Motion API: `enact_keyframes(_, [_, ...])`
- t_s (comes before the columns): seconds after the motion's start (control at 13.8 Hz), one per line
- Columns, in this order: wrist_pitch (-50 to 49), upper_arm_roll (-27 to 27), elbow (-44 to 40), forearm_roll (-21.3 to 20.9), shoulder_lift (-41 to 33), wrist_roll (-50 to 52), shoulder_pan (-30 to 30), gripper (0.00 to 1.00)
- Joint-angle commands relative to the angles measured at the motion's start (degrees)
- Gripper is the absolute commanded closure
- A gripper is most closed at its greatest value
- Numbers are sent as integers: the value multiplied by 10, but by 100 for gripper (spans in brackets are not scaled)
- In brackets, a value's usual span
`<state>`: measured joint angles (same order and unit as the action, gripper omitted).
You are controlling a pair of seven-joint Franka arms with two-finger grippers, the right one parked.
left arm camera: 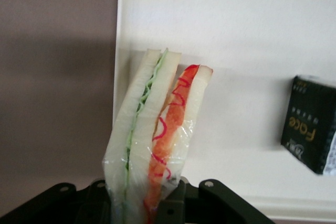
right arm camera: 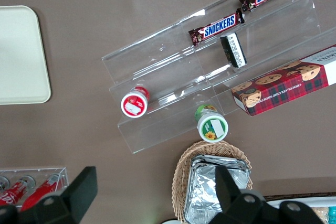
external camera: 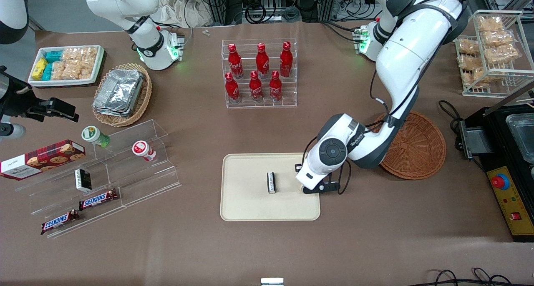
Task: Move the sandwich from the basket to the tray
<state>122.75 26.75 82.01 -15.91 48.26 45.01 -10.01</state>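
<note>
Mostly done: gripper is clamped on the wrapped sandwich, low over the tray edge nearest the emptied basket; only set-down and release remain.

Robot lab, cable tangle, emergency-stop box, staged snack shelves

Brown table (matte cloth), cables at farthest edge, even light

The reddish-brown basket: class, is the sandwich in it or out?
Out. The basket lies empty; the gripper is shut on the sandwich over the tray.
</note>
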Motion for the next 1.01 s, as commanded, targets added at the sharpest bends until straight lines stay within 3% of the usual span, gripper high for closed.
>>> enact_keyframes(0.0, [10, -19, -43, -39, 40, 38, -22, 100])
enact_keyframes(0.07, [13, -19, -43, -40, 40, 35, -21, 76])
enact_keyframes(0.14, [18, -20, -42, -41, 40, 37, -21, 12])
enact_keyframes(0.22, [18, -20, -42, -41, 38, 39, -23, 0])
enact_keyframes(0.51, [-5, -19, -43, -37, -3, 41, -20, 0])
enact_keyframes(0.8, [-112, -16, -57, -30, -67, 38, -15, 0])
enact_keyframes(0.94, [-175, -16, -62, 10, -115, 14, 14, 0])
